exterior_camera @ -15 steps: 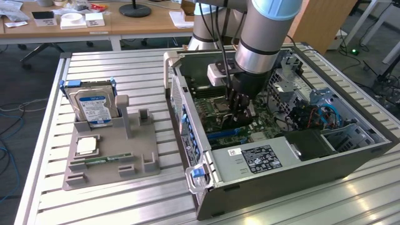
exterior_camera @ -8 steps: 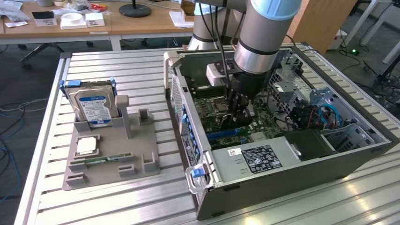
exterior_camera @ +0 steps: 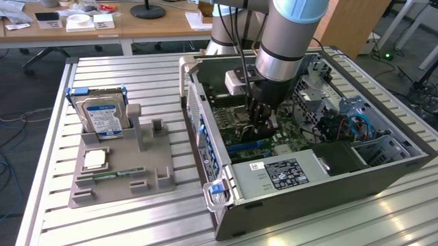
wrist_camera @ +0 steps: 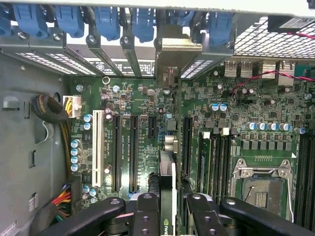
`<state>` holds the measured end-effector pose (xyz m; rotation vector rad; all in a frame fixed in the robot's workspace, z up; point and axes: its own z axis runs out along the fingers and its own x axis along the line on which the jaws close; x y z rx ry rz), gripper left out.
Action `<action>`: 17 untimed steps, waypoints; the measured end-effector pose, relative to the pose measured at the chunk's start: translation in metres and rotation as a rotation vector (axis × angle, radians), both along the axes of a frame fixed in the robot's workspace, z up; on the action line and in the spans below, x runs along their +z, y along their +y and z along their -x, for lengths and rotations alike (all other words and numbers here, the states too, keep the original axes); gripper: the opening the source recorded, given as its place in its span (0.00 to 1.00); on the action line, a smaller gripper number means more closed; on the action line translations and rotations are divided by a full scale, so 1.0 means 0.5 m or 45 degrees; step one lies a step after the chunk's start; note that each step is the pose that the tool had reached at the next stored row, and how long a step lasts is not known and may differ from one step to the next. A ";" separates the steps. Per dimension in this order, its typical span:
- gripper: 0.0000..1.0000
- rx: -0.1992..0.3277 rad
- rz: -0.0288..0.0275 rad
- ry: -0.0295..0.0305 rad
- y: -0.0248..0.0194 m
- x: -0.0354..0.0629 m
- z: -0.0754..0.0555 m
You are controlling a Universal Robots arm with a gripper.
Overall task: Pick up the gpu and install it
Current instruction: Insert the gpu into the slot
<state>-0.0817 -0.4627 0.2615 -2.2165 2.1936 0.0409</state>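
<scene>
gpu (wrist_camera: pixel 167 169) clamped on edge in my gripper (wrist_camera: pixel 170 206), jaws narrow on it. It's inside the open PC case (exterior_camera: pixel 308 197), over the motherboard (wrist_camera: pixel 236 98) slots. Seated or not, can't tell. Hard drive (exterior_camera: pixel 101 115) on the exterior view's left.

The gpu (wrist_camera: pixel 167 187) sits edge-on between the fingers (wrist_camera: pixel 146 216) — its near end cut off by the picture's edge.

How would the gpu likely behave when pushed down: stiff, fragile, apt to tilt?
The gpu looks thin and rigid, so it probably will not flex. Standing on edge in the gripper, it might tilt under an uneven push. As a bare circuit card, it is likely fragile.
</scene>
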 end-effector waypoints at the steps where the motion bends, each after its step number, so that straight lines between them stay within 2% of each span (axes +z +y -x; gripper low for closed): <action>1: 0.26 0.000 0.0001 0.0000 0.0000 -0.001 0.000; 17: 0.26 0.000 -0.0001 0.0000 0.0000 -0.009 0.001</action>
